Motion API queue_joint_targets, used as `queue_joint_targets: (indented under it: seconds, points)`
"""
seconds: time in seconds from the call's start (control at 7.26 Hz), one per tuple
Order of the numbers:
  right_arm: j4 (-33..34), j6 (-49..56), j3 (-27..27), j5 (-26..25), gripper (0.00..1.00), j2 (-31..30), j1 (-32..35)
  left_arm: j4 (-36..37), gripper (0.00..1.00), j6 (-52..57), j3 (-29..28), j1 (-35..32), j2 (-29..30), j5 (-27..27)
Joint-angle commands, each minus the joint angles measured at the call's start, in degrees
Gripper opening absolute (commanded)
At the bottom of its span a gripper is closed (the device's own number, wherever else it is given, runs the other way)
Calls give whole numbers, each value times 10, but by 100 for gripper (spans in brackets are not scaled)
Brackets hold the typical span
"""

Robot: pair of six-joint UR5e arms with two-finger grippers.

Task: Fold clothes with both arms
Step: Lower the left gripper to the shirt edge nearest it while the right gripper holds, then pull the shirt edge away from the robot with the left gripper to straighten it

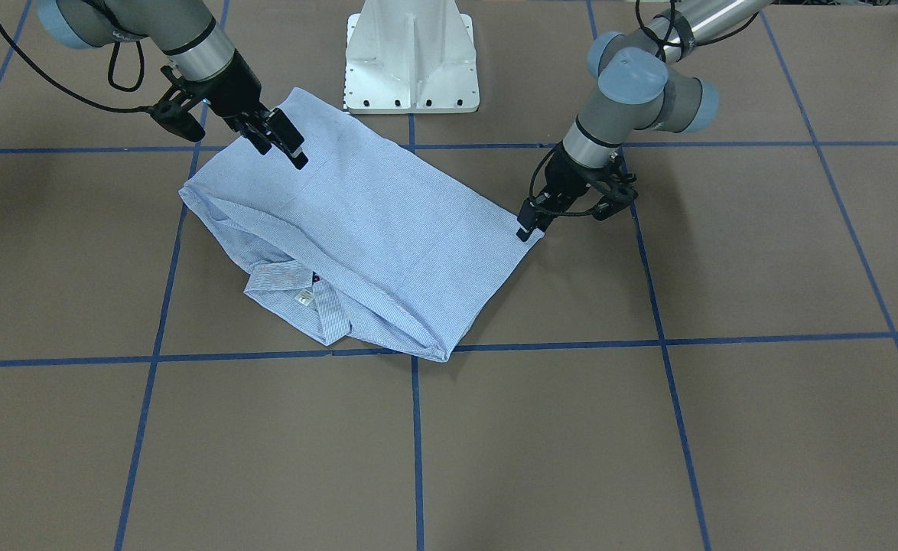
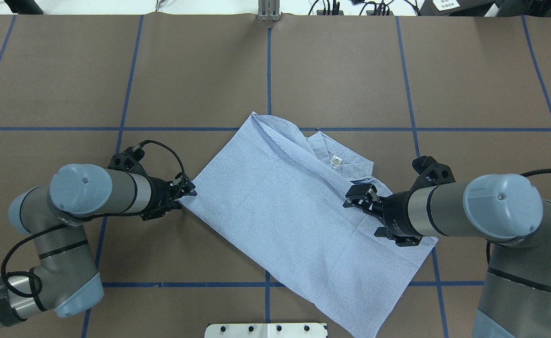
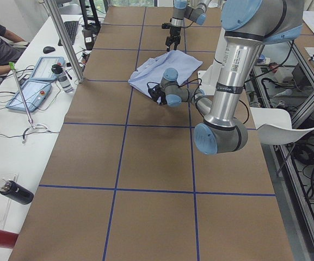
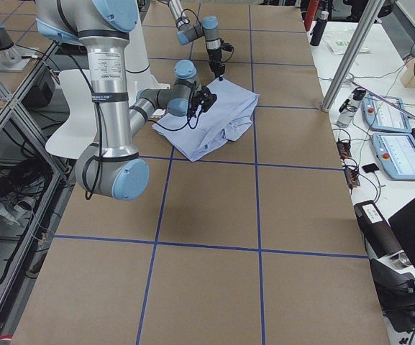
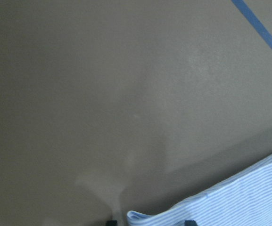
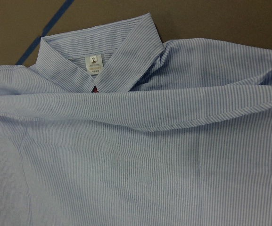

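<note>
Shirt (image 2: 294, 211) corner lies inside the spread left pincer (image 2: 187, 191).

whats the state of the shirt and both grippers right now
light blue-and-white striped shirt: folded over, lying flat, collar and neck label exposed
left black two-finger gripper: at the shirt's corner, partly open at least, closing or not unclear
right black two-finger gripper: open, over the shirt near the collar

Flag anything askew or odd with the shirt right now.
The light blue-and-white striped button-up shirt lies diagonal to the blue tape grid, and its collar with white neck label pokes out past the folded edge. Nothing damaged.
</note>
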State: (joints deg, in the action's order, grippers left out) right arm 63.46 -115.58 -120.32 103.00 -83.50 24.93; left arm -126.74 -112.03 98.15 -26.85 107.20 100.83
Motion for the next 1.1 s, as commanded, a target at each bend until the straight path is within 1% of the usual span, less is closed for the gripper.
queue_joint_targets:
  seconds: [0.0,0.14,0.28,0.41,0.55,0.69,0.83,0.96]
  points:
    - [0,0,-2,0,100,0,1,9,0,-1,0,1,-2,-3]
    - [0,0,-3,0,100,0,1,9,0,5,-2,0,0,-4]
    - [0,0,-4,0,100,0,1,10,0,36,-8,-13,6,-5]
    - [0,0,-2,0,100,0,1,11,0,98,-18,-52,24,-3]
    - [0,0,0,0,100,0,-1,10,0,122,-68,-87,73,-2]
    - [0,-1,1,-1,100,0,-1,2,0,133,-161,-128,141,-1]
    - [0,-1,-1,-1,100,0,0,-17,0,172,-229,-157,184,-2]
    - [0,-1,-1,-1,100,0,0,-77,0,182,-290,-176,212,-3]
